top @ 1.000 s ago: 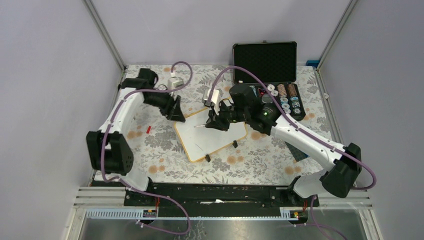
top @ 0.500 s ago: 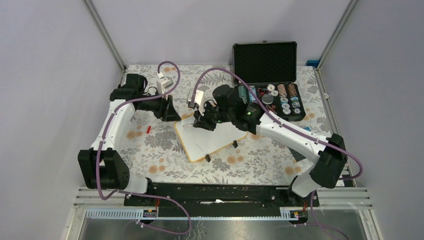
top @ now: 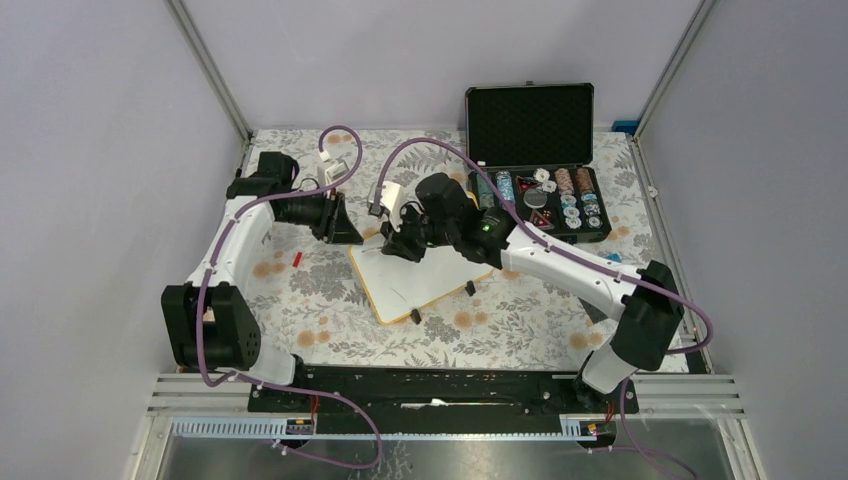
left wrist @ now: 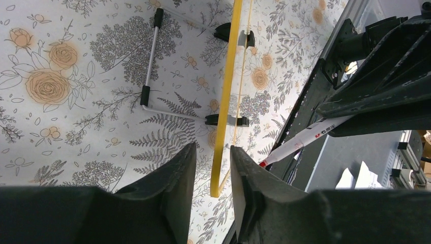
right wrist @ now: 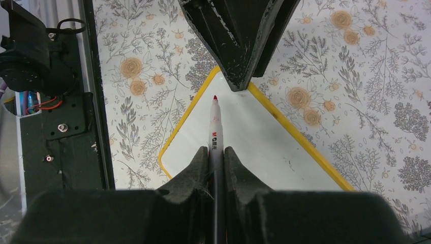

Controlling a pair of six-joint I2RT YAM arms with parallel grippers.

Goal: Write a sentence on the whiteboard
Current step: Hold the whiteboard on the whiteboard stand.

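Note:
The whiteboard (top: 425, 278) lies tilted on the floral table, with a yellow rim and black feet. No red lettering shows on it, only faint specks (right wrist: 264, 147). My right gripper (top: 393, 247) is shut on a white marker (right wrist: 214, 127) with a red tip, which points at the board's far left corner, just above the surface. My left gripper (top: 350, 235) is at that same corner. In the left wrist view its jaws (left wrist: 209, 147) stand a little apart with the board's rim (left wrist: 226, 101) between them and gaps on both sides. The marker also shows there (left wrist: 305, 140).
An open black case (top: 530, 125) with poker chips (top: 572, 195) stands at the back right. A small red piece (top: 297, 258) lies left of the board. A white wire stand (left wrist: 148, 66) lies on the cloth. Metal frame rails run along the table edges.
My right gripper has carried the marker left, from the board's far middle to its far left corner. The left arm has drawn slightly left, its gripper staying at that corner.

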